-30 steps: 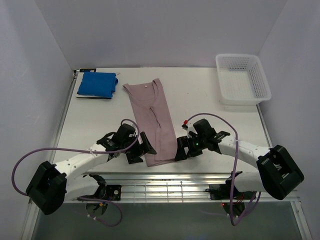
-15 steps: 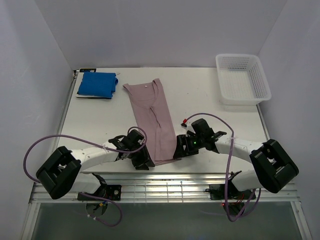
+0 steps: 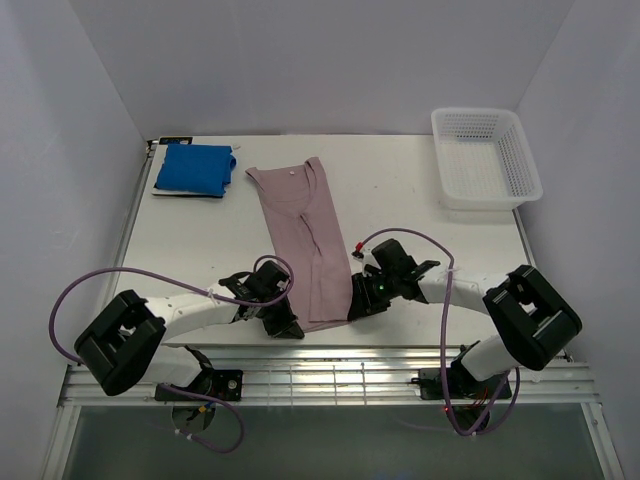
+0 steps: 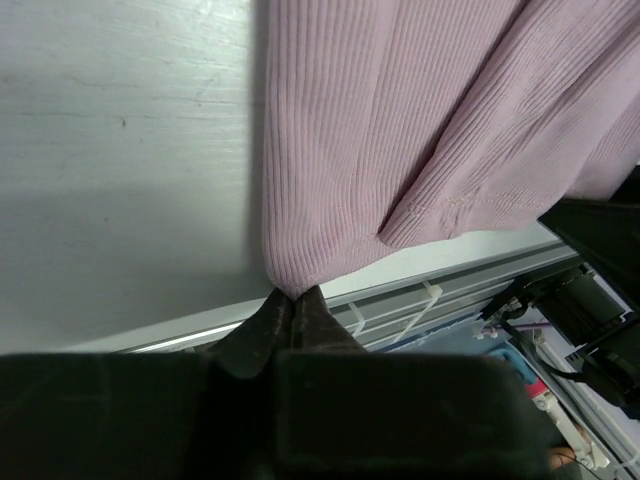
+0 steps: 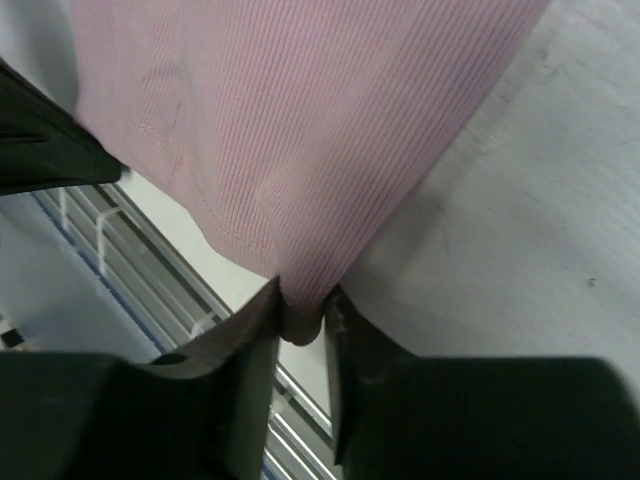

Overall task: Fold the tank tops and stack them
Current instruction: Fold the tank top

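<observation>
Fingers (image 4: 262, 328) of the left gripper (image 3: 287, 324) pinch the near-left hem corner of the pink tank top (image 3: 305, 235), and the right gripper (image 3: 357, 303) clamps the near-right corner, so the top's long axis runs along the tabletop (image 3: 400, 200) away from both arms, equally near.

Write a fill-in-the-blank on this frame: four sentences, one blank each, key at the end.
1. The pink tank top lies lengthwise on the table, its neckline at the ____ end.
2. The left gripper and the right gripper each pinch a ____ of its near hem.
3. The folded blue tank top sits at the table's far ____ corner.
4. The white basket sits at the far ____ corner.
Missing words: far; corner; left; right.
</observation>
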`<state>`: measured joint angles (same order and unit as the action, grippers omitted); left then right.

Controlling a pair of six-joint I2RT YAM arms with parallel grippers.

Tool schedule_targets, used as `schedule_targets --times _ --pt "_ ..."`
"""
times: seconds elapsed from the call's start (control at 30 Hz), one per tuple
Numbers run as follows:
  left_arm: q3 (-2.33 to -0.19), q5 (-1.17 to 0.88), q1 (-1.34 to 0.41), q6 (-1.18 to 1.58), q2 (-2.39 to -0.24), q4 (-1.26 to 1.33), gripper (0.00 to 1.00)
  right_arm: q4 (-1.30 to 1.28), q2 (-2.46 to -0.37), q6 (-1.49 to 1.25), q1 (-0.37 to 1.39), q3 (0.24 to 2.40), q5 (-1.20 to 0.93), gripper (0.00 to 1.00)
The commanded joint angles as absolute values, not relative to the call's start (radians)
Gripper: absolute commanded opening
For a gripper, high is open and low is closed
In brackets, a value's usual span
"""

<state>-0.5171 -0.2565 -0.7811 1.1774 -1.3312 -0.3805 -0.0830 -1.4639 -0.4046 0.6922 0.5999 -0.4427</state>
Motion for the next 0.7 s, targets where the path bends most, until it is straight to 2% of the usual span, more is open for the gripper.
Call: schedule_targets --times 0.0,0.2,0.47,0.67 --pt "-0.497 -0.146 -0.785 1.180 -1.341 -0.414 0.02 -0.184 -1.474 -0.393 0.704 0.603 -0.353 0.26" --pt "-0.488 -0.138 -0.785 1.184 -1.306 -0.428 0.00 -0.239 -1.394 -0.374 0.706 0.580 -0.351 0.16" --pt "-0.454 -0.230 -0.788 1.187 -1.218 -0.403 0.00 -0.264 -1.305 -0.373 0.704 0.549 -0.437 0.13" --pt "-0.511 -0.239 -0.790 1.174 -1.200 -0.399 0.00 -0.290 -1.281 -0.370 0.704 0.619 -0.437 0.09"
